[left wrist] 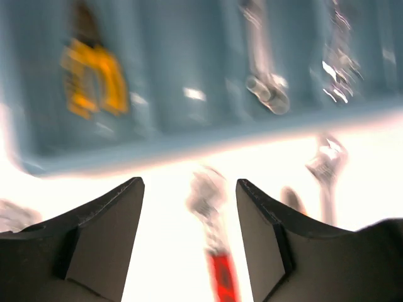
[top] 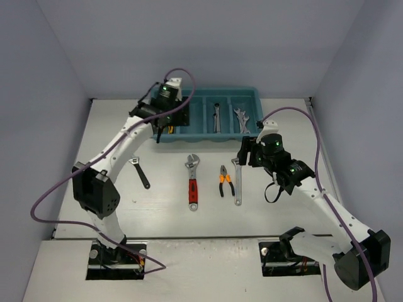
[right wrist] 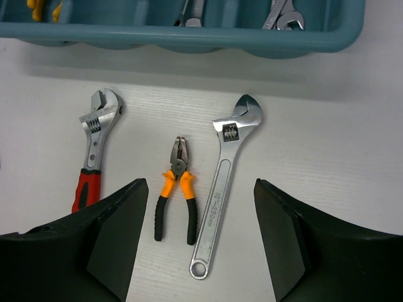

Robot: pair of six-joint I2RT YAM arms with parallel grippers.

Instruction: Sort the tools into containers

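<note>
The teal tray (top: 249, 94) stands at the back. It holds yellow-handled pliers (left wrist: 93, 78) in its left compartment and silver spanners (top: 216, 117) further right. On the table lie a black adjustable wrench (top: 140, 172), a red-handled wrench (top: 192, 181), orange-handled pliers (top: 226, 180) and a silver adjustable wrench (top: 237, 181). My left gripper (top: 162, 131) is open and empty over the tray's near left rim; its wrist view is blurred. My right gripper (top: 243, 153) is open and empty, hovering above the orange-handled pliers (right wrist: 175, 189) and the silver adjustable wrench (right wrist: 223, 182).
Grey walls enclose the table on three sides. The red-handled wrench (right wrist: 94, 148) lies left of the pliers in the right wrist view. The tray's near wall (right wrist: 189, 31) runs along the top of that view. A purple cable trails from each arm.
</note>
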